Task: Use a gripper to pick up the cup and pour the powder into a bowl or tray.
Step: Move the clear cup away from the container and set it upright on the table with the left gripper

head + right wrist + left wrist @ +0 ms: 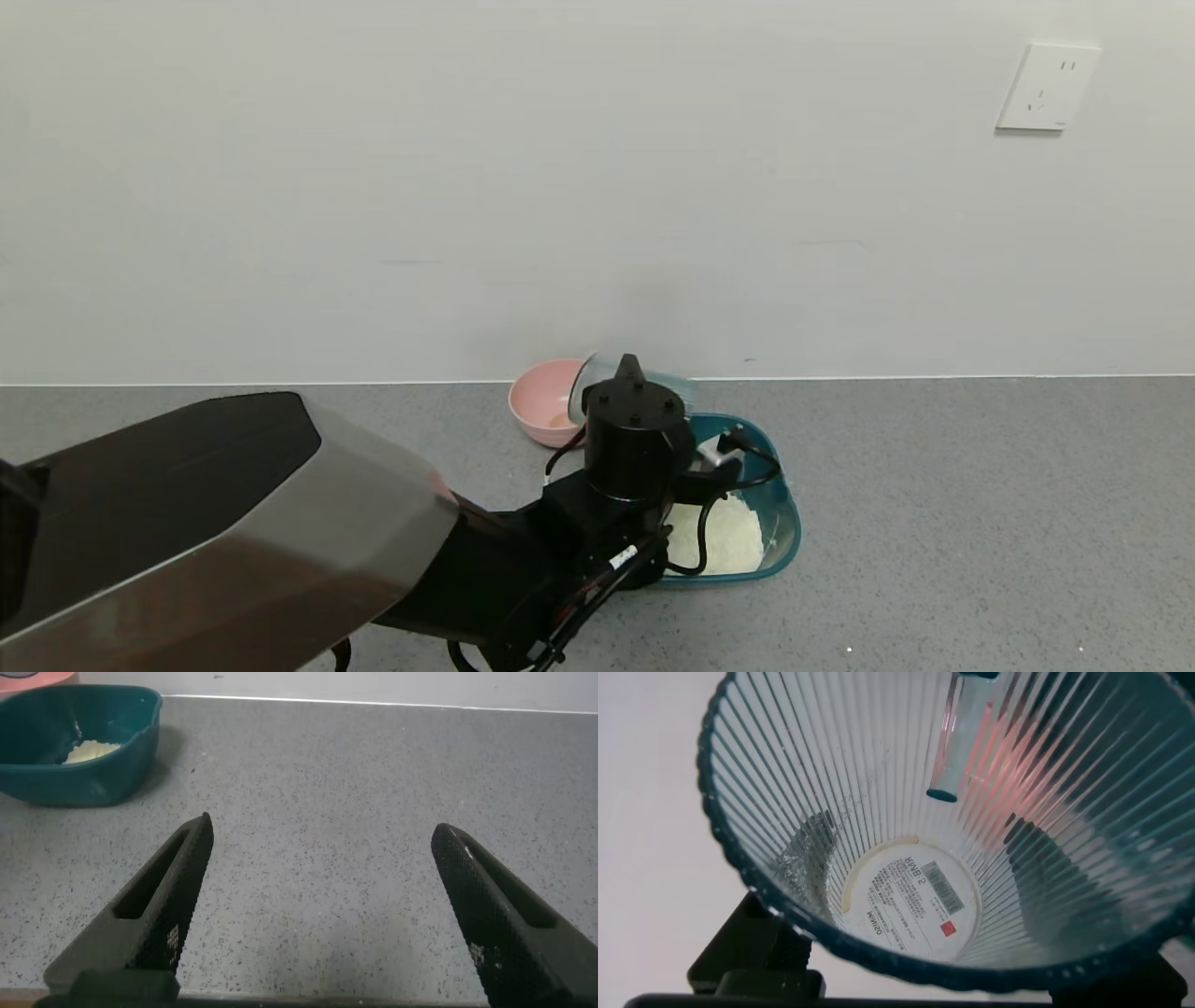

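Note:
My left gripper (627, 373) is shut on the cup (585, 385), a ribbed, transparent pale-teal cup held tipped on its side above the far edge of the dark teal basin (789, 523). In the left wrist view I look into the cup (915, 896); only a thin film of powder clings to its wall and a label shows through its base. A heap of cream-white powder (719, 537) lies in the basin. My right gripper (322, 826) is open and empty over bare counter, with the basin (56, 775) and its powder (92, 752) off to one side.
A round pink bowl (541, 401) stands just behind and left of the basin, close to the wall. The grey speckled counter (980, 523) stretches to the right. A wall socket (1046, 86) is high on the right.

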You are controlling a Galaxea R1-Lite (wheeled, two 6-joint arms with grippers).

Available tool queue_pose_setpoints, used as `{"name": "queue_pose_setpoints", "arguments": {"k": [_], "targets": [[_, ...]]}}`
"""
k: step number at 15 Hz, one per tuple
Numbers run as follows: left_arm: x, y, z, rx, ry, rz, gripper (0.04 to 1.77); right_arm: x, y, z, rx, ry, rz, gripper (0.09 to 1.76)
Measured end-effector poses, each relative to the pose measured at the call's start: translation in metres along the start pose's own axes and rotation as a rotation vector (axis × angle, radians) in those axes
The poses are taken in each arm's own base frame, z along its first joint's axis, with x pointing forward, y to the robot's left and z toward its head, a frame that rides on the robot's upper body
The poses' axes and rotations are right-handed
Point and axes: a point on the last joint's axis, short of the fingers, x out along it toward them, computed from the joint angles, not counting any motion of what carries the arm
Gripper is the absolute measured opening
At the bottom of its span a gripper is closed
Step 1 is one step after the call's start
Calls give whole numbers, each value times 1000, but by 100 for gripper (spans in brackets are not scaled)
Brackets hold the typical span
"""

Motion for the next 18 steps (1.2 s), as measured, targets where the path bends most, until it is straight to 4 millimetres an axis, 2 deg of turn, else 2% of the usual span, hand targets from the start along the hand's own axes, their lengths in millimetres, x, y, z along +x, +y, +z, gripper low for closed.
{"name": "queue_pose_setpoints", "arguments": {"k": [5, 12, 18], "targets": [[-6, 4, -12, -214, -17, -114, 131, 0, 0, 0, 0, 0, 0, 170], [17, 20, -62, -512, 30, -126, 131, 0, 0, 0, -1, 0, 1, 170], [7, 16, -96, -888, 50, -216, 131, 0, 0, 0, -1, 0, 0, 170]]}}
